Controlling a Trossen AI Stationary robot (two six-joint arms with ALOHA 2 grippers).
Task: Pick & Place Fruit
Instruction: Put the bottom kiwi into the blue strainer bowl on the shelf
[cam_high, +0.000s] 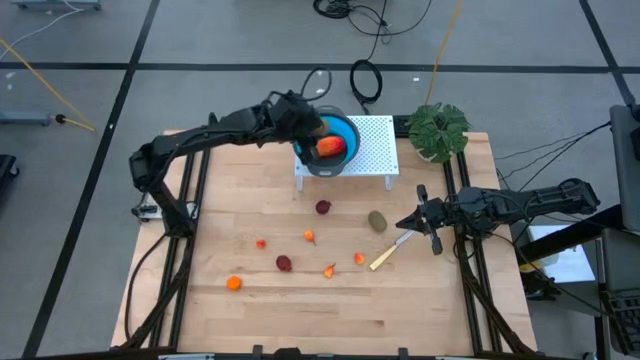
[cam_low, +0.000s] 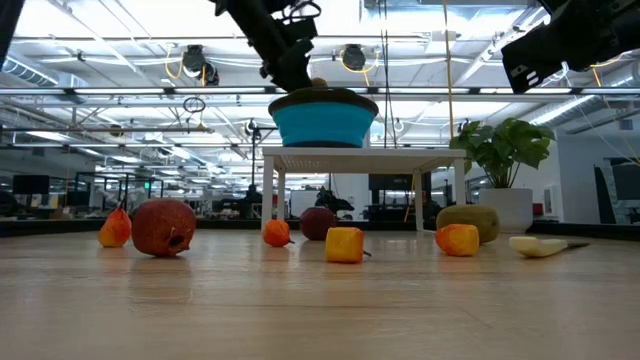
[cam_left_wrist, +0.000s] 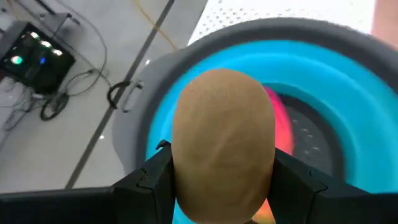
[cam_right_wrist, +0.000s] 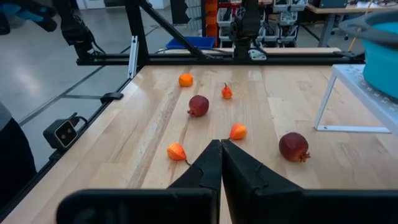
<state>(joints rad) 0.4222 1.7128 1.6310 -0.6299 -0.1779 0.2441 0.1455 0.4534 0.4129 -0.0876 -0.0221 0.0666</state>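
- We saw the left gripper (cam_left_wrist: 224, 180) pinching a brownish oval fruit (cam_left_wrist: 225, 140) right over the blue bowl (cam_high: 336, 135) on the white stand (cam_high: 372, 150).
- The right gripper (cam_right_wrist: 221, 162) hung above the table (cam_high: 250, 320), fingers pressed together.

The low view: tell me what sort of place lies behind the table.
Probably a robotics lab or workshop hall: ceiling trusses with lights, rows of workstations with monitors, and a wooden table framed for two arms.
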